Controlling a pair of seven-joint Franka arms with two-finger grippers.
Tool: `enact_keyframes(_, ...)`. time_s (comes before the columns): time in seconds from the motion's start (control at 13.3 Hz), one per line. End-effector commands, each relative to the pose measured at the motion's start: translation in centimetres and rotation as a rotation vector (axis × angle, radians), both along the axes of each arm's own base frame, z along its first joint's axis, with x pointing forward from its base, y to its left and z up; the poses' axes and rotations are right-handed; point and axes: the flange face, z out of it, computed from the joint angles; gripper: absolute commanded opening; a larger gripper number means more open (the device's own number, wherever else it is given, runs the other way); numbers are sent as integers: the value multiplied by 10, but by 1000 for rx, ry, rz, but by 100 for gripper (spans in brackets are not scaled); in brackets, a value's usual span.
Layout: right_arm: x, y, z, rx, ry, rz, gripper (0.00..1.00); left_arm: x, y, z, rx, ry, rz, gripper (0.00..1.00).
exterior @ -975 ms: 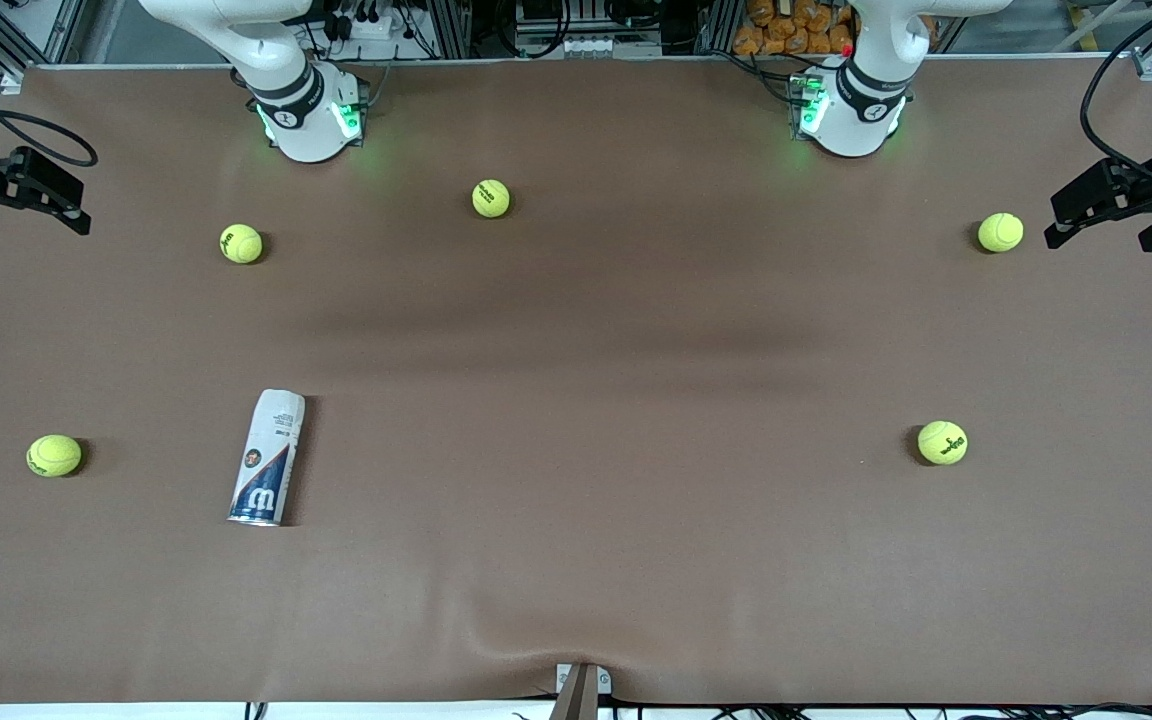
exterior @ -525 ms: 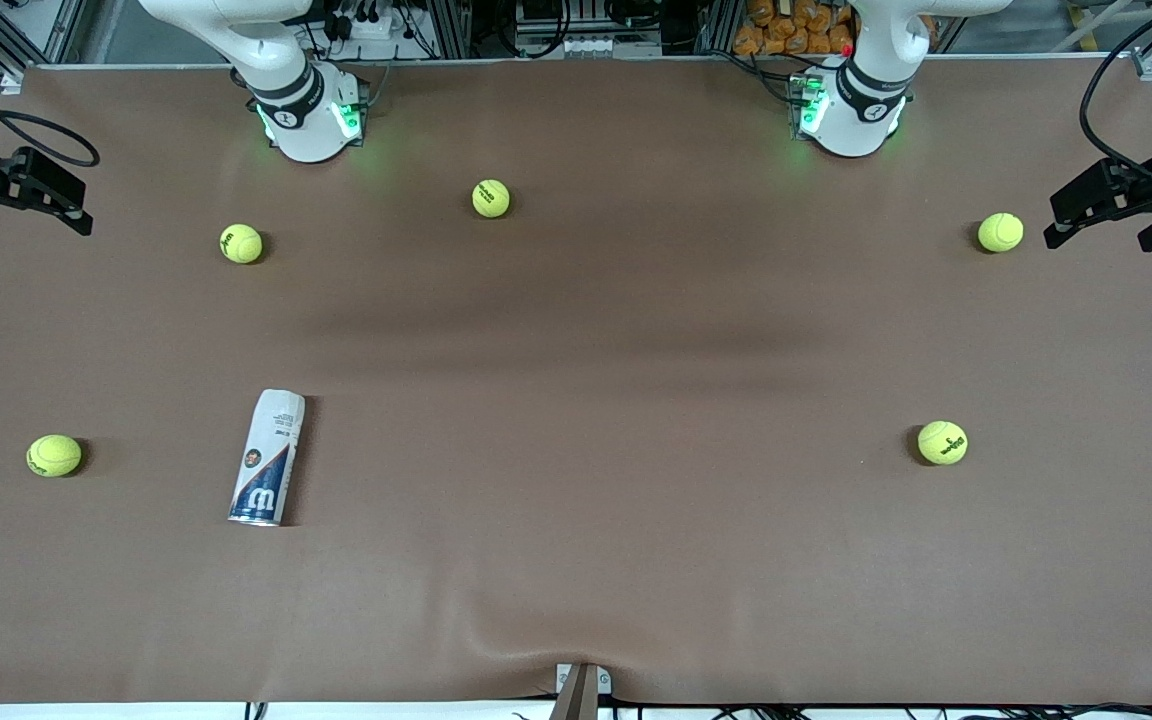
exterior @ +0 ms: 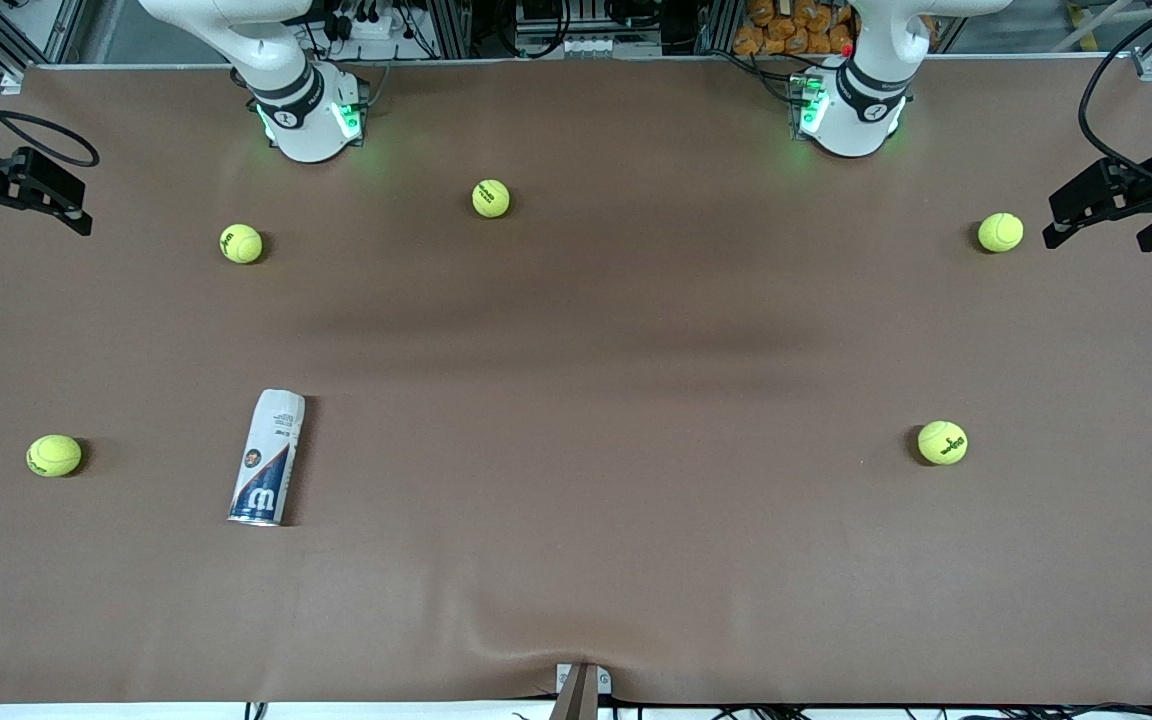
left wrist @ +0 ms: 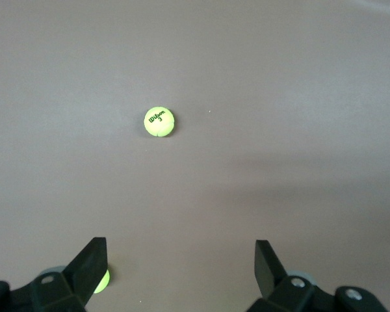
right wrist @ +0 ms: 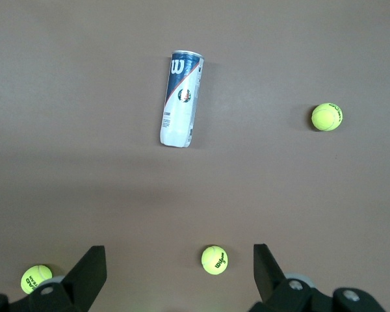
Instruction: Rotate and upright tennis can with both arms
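Note:
The tennis can [exterior: 268,457] lies on its side on the brown table, toward the right arm's end. Its silver rim and "W" logo point toward the front camera. It also shows in the right wrist view [right wrist: 182,99]. My right gripper [exterior: 31,215] hangs open and empty, high over the table edge at the right arm's end, well away from the can; its fingers are spread wide in the right wrist view [right wrist: 179,260]. My left gripper [exterior: 1101,235] hangs open and empty over the left arm's end [left wrist: 179,257].
Several yellow-green tennis balls lie scattered: one [exterior: 54,455] beside the can, two [exterior: 241,243] [exterior: 491,198] closer to the arm bases, two [exterior: 1000,232] [exterior: 942,442] toward the left arm's end. The brown mat [exterior: 576,560] has a wrinkle at its front edge.

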Motion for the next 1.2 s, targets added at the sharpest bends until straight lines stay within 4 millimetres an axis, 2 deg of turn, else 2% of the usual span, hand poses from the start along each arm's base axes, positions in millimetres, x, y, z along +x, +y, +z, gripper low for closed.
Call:
enact_keyframes(0.0, -5, -1, 1, -9, -9, 6, 100, -2, 0, 7, 22, -4, -14, 100)
enact_keyframes(0.38, -5, -1, 2, -9, -9, 7, 100, 0, 2, 2, 24, 5, -13, 100)
enact_keyframes(1.12, -5, -1, 2, -9, -9, 7, 100, -2, 5, 7, 27, -4, -23, 100)
